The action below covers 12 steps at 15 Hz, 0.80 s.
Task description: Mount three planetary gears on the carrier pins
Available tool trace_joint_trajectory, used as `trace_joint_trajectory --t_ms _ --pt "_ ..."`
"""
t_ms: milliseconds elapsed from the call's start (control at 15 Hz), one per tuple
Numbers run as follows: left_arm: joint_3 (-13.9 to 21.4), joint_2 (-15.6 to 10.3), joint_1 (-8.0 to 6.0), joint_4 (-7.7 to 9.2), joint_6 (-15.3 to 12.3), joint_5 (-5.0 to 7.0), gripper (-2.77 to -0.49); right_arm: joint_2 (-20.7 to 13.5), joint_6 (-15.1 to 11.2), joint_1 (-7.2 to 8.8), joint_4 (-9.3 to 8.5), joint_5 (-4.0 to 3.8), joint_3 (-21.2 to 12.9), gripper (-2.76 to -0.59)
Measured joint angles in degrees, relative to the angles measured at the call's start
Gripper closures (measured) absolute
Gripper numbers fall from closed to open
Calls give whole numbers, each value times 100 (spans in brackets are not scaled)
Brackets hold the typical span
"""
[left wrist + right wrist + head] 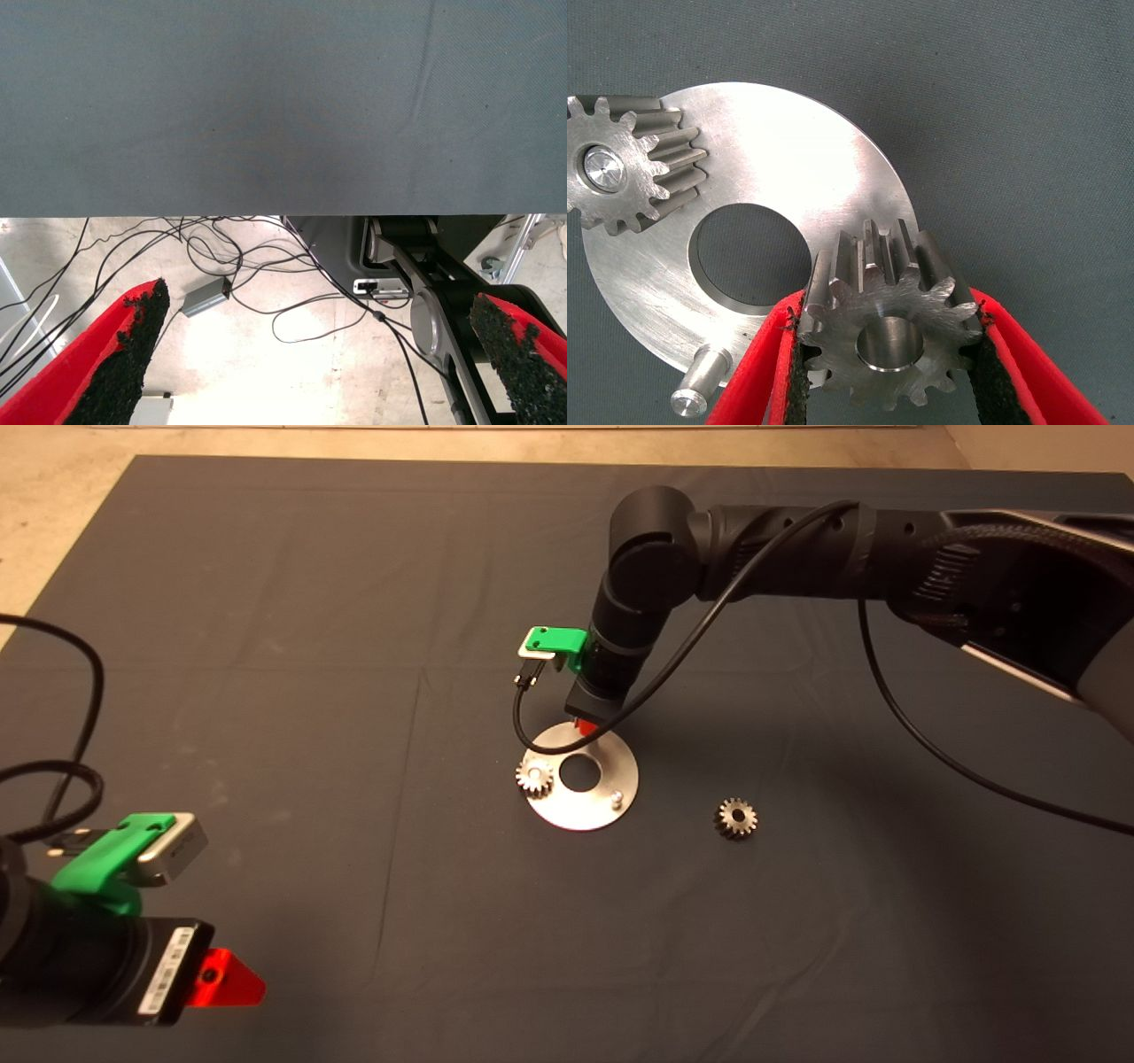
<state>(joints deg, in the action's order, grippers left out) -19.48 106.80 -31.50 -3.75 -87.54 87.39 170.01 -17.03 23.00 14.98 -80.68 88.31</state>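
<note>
A flat shiny disc with a large centre hole lies mid-mat. One planetary gear sits on the carrier pin at the disc's left edge, and it also shows in the right wrist view. A second carrier pin stands bare at the disc's near right, also in the right wrist view. My right gripper is over the disc's far edge, shut on another gear held flat just above the disc. The third pin is hidden. A third gear lies loose on the mat to the right.
My left gripper is parked at the mat's lower left, open and empty; its wrist view looks past the mat's edge at cables on the floor. The right arm's black cable hangs over the disc's far left.
</note>
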Motion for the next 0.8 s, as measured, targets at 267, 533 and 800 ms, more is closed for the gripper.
trace_joint_trajectory --t_ms 267,533,800 --pt "0 0 0 0 0 0 -246 0 2 1 0 -7 0 -105" --pt "0 0 0 -1 0 0 -246 2 4 0 0 -7 45 -105" --pt "0 0 2 0 0 0 -246 2 6 0 0 -13 157 -105"
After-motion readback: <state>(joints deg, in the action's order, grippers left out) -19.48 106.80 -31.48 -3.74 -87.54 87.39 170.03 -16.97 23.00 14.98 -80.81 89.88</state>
